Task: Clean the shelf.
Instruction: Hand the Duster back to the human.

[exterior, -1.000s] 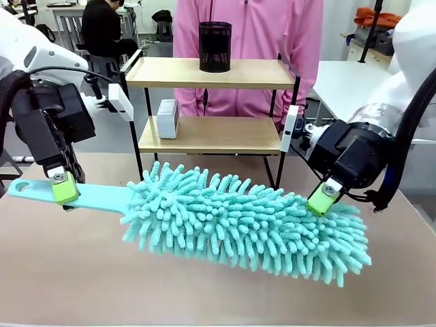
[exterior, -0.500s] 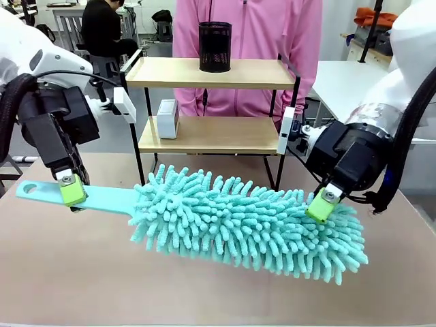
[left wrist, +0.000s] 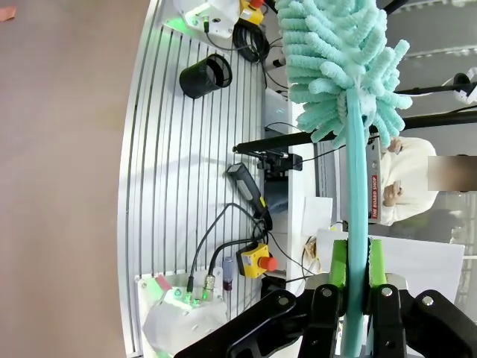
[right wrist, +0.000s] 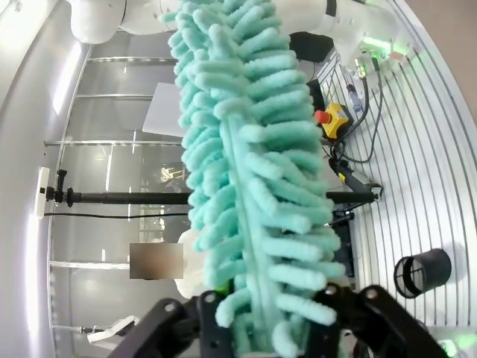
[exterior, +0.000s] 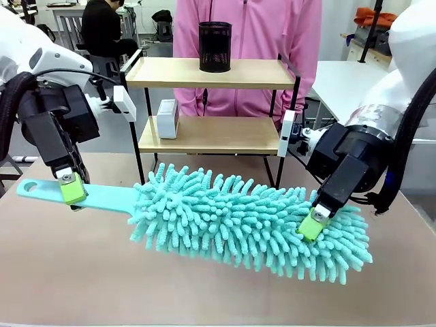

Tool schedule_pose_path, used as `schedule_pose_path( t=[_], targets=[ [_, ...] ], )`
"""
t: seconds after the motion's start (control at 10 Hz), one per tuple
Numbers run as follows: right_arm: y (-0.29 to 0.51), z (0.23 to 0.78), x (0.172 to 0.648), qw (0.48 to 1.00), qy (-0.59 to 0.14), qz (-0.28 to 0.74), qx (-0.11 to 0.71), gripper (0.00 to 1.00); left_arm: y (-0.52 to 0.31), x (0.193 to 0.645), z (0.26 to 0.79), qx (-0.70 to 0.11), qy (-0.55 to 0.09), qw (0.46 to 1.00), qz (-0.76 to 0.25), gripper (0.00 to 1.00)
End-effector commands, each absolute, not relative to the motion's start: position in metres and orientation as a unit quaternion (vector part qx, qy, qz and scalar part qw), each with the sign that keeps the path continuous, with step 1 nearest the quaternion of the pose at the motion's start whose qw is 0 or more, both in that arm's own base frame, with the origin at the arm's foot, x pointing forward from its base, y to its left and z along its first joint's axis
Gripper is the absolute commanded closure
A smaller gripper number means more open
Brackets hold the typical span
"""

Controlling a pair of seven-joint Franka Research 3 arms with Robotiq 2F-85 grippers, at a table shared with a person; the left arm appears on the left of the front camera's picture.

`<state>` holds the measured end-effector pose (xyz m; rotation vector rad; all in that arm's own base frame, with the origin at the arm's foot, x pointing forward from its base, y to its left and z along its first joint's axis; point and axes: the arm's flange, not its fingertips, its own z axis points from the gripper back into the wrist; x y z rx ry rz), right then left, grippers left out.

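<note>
Front view: left gripper [exterior: 71,194] clamped on the flat turquoise handle of a chenille duster [exterior: 245,221], green pads pinching it near the handle's hole end, well left of the fluffy head. Right gripper [exterior: 310,223] sunk into the far end of the duster head, one green pad visible among the noodles, jaws drawn in around the tuft; full grip not clear from here. Duster held level between the two grippers, well above the brown tabletop [exterior: 82,279]. Shelf [exterior: 211,135] behind the duster, beyond and between both grippers, standing upright at the table's far side. On its top board a black mesh cup [exterior: 215,46]; on its lower board a small white box [exterior: 167,118], nearer the left gripper's side. Behind the shelf a person in a pink top [exterior: 248,30].

Left wrist view: green fingertips [left wrist: 339,262] pressed flat against both faces of the thin turquoise handle, which runs straight up from between them to the fluffy head at the top. Left of the gripper, a ribbed white surface with a black cylinder [left wrist: 204,75], cables and a yellow box with a red button [left wrist: 257,261].

Right wrist view: black fingers [right wrist: 186,317] flanking the base of the fluffy head, which rises directly from between them; noodles bulging over both fingers, pads buried, contact not visible. Right of the gripper, the ribbed surface and black cylinder [right wrist: 422,274].
</note>
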<state>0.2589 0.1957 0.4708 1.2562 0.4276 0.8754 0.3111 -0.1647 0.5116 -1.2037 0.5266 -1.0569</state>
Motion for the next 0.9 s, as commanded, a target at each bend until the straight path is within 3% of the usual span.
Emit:
schedule_pose_path(
  t=[0.0, 0.6, 0.7, 0.8],
  targets=[
    [0.1991, 0.4757, 0.2608, 0.709, 0.197, 0.391, 0.553, 1.0, -0.1666, 0.3107, 0.5157, -0.538, 0.227, 0.664, -0.467, 0.87],
    [0.2003, 0.4751, 0.2598, 0.709, 0.196, 0.398, 0.547, 1.0, -0.166, 0.3085, 0.5173, -0.533, 0.229, 0.664, -0.471, 0.87],
    [0.1983, 0.4747, 0.2608, 0.71, 0.195, 0.397, 0.548, 1.0, -0.1654, 0.3089, 0.5181, -0.532, 0.229, 0.666, -0.469, 0.3],
    [0.1915, 0.4748, 0.2627, 0.711, 0.193, 0.394, 0.55, 1.0, -0.1604, 0.3099, 0.5233, -0.539, 0.217, 0.668, -0.465, 0.3]
  ],
)
